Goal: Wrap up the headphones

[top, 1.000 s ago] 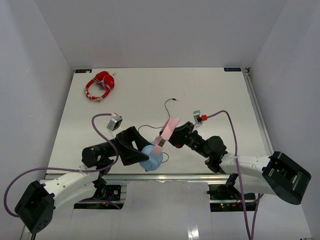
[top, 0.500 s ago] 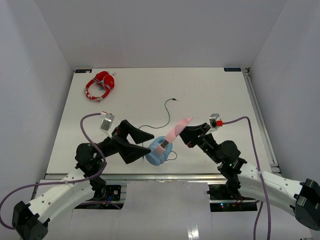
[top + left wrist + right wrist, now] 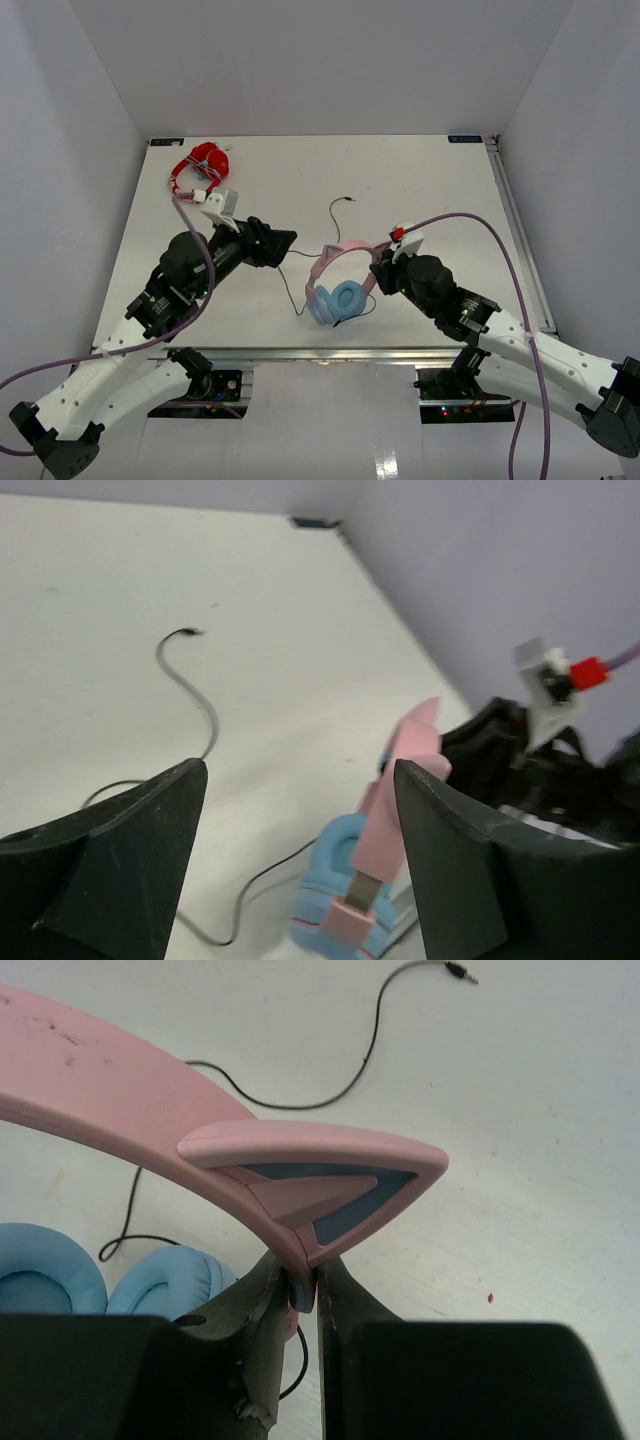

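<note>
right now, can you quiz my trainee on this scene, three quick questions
1. True or false: the left gripper is shut on the headphones.
2. Short answer: is the black cable wound around the headphones?
3. Pick one. The right gripper holds: A the black cable, B the pink headband, C nothing.

Key
1. False. It is open and apart from them.
2. No. It trails loose over the table.
3. B.
</note>
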Robot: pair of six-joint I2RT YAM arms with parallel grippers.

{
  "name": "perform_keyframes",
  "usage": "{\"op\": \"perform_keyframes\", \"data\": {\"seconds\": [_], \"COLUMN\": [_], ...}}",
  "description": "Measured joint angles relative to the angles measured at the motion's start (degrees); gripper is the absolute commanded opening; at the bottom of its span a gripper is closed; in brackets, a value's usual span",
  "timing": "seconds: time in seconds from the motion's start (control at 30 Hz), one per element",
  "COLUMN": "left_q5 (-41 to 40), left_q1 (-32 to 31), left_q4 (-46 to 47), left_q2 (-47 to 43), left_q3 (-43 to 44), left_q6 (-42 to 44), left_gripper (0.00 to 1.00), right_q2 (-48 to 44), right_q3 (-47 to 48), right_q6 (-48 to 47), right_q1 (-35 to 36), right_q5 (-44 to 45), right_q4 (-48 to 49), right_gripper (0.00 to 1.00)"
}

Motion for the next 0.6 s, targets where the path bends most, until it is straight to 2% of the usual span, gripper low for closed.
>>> {"op": "perform_keyframes", "data": {"seconds": [0.2,0.4,0.6], "left_q5": [-7.67,-17.66,-20.73], "left_q1": [-2.26,-10.67,-18.17], "left_q4": [-9.42,-19.11,-23.30], "left_q2": [11.40,23.57,27.90], "left_q3": [8.45,22.74,24.45], "left_q6": [6.96,13.43,20.31], "left_gripper": [0.86,0.84,0.81], "right_q2": [4.50,9.33,9.72], "right_q3": [2.18,3.48,3.49], "right_q6": [-1.05,-1.17,-0.92], "right_q1": [0.00,0.00,0.00], "right_q5": [-0.87,-2.10,-2.53], "right_q4": [-7.89,-12.45,-13.32], "right_gripper": [0.08,0.08,0.08]}}
